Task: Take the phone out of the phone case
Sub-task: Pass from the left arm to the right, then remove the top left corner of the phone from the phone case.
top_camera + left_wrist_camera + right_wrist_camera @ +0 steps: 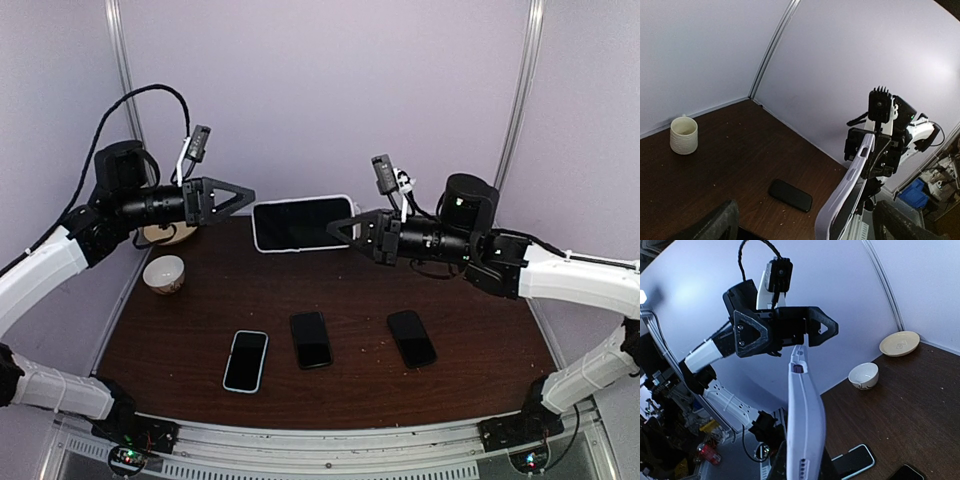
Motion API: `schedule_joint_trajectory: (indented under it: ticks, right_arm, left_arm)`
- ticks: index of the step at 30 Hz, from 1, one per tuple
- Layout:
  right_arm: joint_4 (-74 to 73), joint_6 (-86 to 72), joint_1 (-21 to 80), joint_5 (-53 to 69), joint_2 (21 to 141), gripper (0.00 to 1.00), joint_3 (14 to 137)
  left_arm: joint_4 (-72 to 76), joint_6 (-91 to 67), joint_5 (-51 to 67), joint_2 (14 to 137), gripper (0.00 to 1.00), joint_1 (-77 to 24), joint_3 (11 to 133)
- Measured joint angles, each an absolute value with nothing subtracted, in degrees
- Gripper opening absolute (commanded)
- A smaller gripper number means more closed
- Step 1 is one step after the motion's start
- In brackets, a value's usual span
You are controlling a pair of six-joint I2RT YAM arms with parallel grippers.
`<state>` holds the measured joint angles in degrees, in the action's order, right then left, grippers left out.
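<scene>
The phone (300, 224), dark screen towards the camera, sits inside a white case (304, 202) and is held in the air above the far side of the table. My right gripper (341, 230) is shut on the right end of the cased phone; in the right wrist view the case's edge (805, 415) rises from between the fingers (802, 469). My left gripper (247, 199) is open at the case's upper left corner. In the left wrist view the case (847, 192) lies between its spread fingers (715, 224), nearer the right one.
On the dark wooden table (480, 320) lie a phone in a pale blue case (246, 360) and two black phones (311, 339) (411, 338). A white cup (165, 273) and a cream plate (170, 235) stand at the far left. Purple walls close the back and sides.
</scene>
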<state>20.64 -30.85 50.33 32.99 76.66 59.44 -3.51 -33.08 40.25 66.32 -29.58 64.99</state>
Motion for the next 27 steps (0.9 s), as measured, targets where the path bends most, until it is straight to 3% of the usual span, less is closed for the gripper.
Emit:
schedule_joint_trajectory:
  ticks: [4, 17, 27]
  right_arm:
    - [12.4, -21.9, 50.3, 32.9, 75.1, 0.0, 59.8]
    - [1.2, 2.7, 50.3, 22.5, 66.7, 0.0, 53.2]
    - [-5.7, 22.2, 50.2, 37.0, 65.3, 0.0, 52.3]
  left_arm:
    - [-11.5, -22.2, 40.8, 65.2, 0.97, -29.6, 65.8]
    - [-13.5, -3.0, 44.3, 61.2, 0.96, -29.6, 54.1]
    - [-14.8, 11.3, 46.6, 56.7, 0.88, -34.7, 48.1]
